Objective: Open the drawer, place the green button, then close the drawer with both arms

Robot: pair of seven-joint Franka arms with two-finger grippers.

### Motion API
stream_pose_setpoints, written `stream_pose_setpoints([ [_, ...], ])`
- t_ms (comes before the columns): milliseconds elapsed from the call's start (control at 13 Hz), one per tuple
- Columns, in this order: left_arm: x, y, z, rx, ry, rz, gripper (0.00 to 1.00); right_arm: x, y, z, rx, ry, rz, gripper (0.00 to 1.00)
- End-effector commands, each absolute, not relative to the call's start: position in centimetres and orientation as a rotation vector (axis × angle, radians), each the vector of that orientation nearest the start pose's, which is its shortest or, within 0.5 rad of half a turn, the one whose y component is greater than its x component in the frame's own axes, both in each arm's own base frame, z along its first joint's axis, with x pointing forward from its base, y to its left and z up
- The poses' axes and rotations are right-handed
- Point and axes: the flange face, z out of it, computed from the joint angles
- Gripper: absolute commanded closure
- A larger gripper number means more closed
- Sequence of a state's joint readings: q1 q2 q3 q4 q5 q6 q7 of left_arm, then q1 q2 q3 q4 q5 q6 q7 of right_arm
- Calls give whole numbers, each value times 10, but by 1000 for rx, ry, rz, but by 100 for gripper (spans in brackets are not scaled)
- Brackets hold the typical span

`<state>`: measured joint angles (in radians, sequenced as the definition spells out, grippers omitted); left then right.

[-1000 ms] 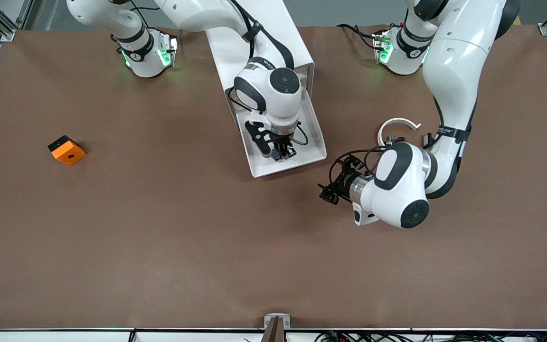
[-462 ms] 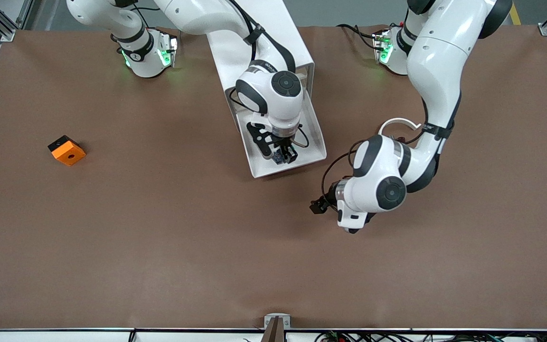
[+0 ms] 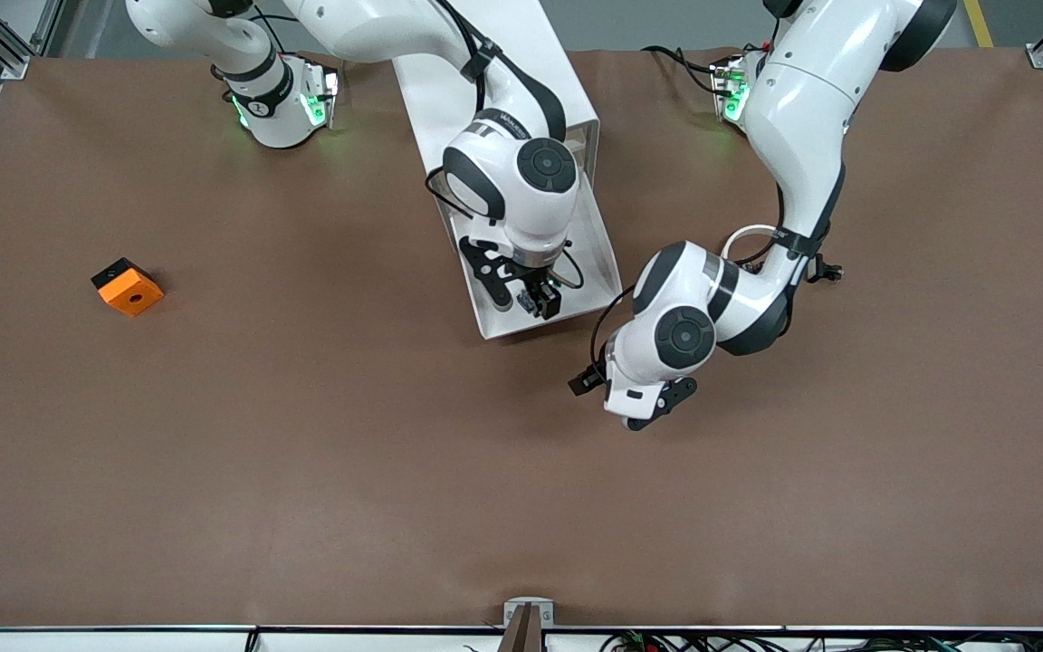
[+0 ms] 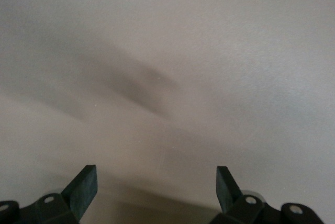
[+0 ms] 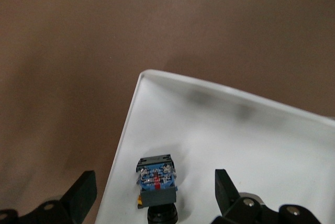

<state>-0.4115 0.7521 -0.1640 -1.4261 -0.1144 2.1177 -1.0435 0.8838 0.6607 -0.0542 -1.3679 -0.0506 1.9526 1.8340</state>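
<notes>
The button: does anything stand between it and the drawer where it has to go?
Nothing visible does. The button already lies in the open drawer, between the open fingers of the right gripper, which touch nothing. The left gripper hovers open over bare table.

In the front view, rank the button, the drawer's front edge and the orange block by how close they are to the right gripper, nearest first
1. The button: lying in the open drawer between the open fingers of the right gripper.
2. The drawer front edge: just past the gripper, toward the front camera.
3. The orange block: out on the table at the right arm's end, by far the farthest.
</notes>
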Motion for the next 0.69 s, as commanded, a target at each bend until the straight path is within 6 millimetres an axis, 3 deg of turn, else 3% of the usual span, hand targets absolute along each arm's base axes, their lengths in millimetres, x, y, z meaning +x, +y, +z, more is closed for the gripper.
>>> stream_pose_setpoints([
  [0, 603, -380, 255, -3083, -892, 238, 0, 502, 518, 369, -2954, 1338, -36, 0],
  [77, 599, -384, 252, -3080, -881, 245, 0, 513, 501, 393, -2987, 1228, -33, 0],
  [308, 584, -396, 242, -3044, -914, 267, 0, 534, 452, 430, -3144, 903, 24, 0],
  [615, 559, -413, 228, -3016, -866, 293, 0, 575, 364, 489, -3182, 622, 53, 0],
])
